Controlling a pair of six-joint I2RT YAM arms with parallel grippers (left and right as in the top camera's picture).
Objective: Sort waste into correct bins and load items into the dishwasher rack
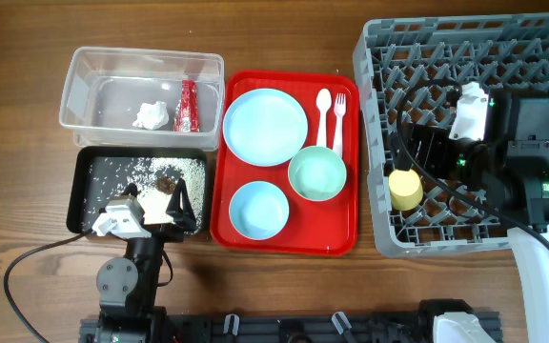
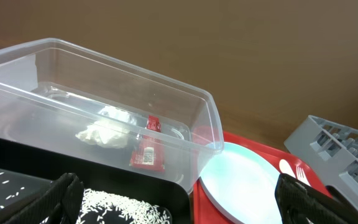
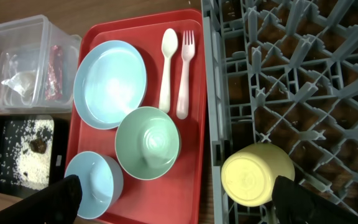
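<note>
Five items unracked on red serving tray (image 1: 336, 224); mint green bowl (image 1: 317, 174) judged light, rigid, slick: take by rim. Spread wide, empty: left jaws, right jaws.

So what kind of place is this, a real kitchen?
Probably a robot test bench staged for dish clearing, not a home kitchen: a grey dishwasher rack, a red serving tray and a clear waste tub sit on a wooden table.

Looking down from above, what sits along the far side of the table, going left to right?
Clear tub → pale blue plate → white spoon → white fork → grey dishwasher rack.
</note>
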